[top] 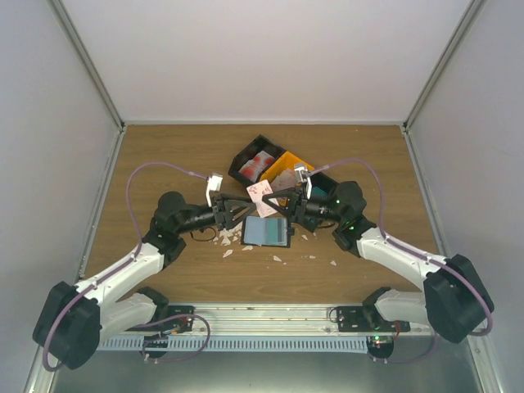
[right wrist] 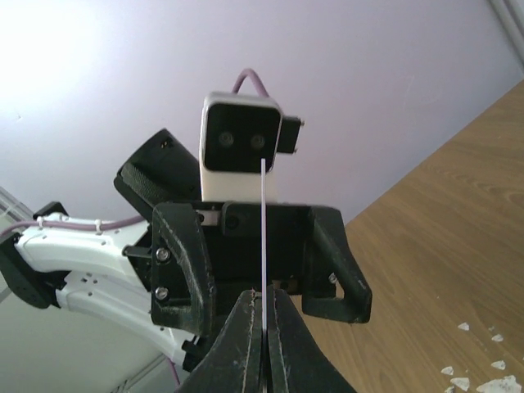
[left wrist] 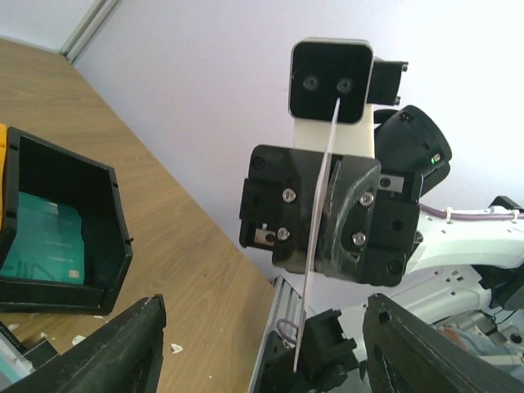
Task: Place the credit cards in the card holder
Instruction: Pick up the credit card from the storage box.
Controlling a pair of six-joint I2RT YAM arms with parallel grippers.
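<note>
Fingers of your right gripper (right wrist: 264, 311) are pinching a pale credit card (right wrist: 263, 233) edge-on at centre frame; your left gripper (left wrist: 264, 307) is facing it, jaws standing apart either side of that card; the card holder (top: 266, 232) is lying on the table (top: 164, 155), just below both claws, mid-frame in the overhead view.

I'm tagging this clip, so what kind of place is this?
Probably a lab robot cell: a wooden tabletop boxed in by plain white walls, left arm and right arm bolted to a metal rail.
</note>
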